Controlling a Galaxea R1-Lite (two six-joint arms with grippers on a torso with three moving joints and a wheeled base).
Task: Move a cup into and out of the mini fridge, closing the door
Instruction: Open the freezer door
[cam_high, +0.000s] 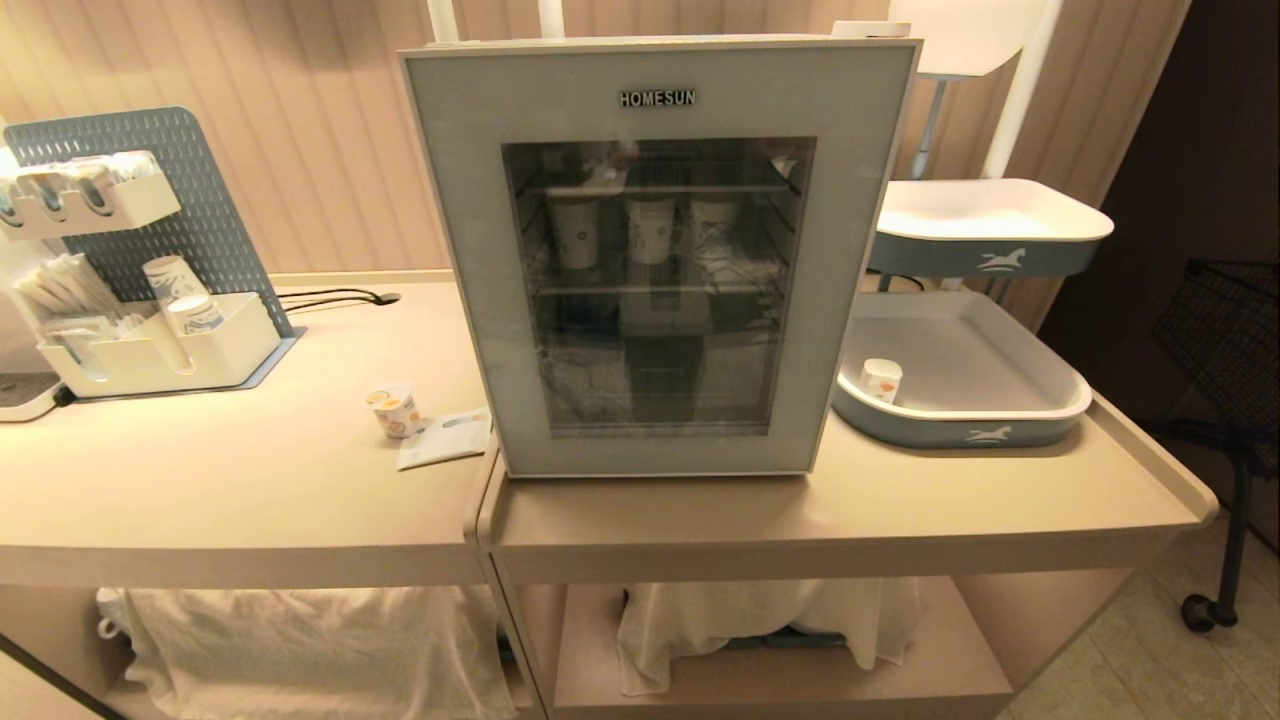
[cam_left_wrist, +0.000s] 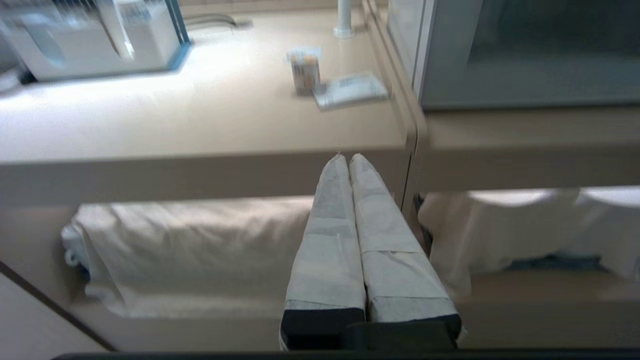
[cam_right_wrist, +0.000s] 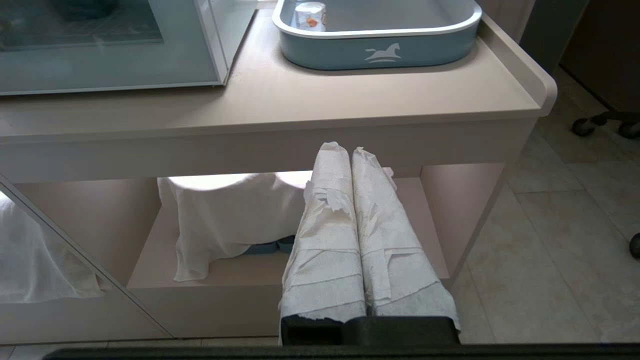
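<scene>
Cup (cam_high: 397, 410), a small squat white yogurt-style one with foil lid and orange-yellow fruit print, stands upright on the beige counter (cam_high: 200, 480), at about 9 o'clock from the boxy white mini fridge (cam_high: 660, 255) and touching or just beside a flat white packet (cam_high: 445, 438) at its 3 o'clock. I judge it light and thin-walled, so it can dent under a hard squeeze, and the foil top is easy to puncture; the smooth side may slip. Best hold seems across the side wall, below the rim, with gentle force. The flat pale grey-framed door (cam_high: 460, 250) with dark glass window is closed, and taller paper cups (cam_high: 650, 228) stand on a wire shelf behind it. A blue-and-white tray (cam_high: 1040, 425) with another small white cup (cam_high: 881, 379) sits at 3 o'clock of the fridge. Left gripper (cam_left_wrist: 348, 157) and right gripper (cam_right_wrist: 345, 147), both wrapped in white paper, hang low before the counter edge with fingers pressed together, holding nothing
</scene>
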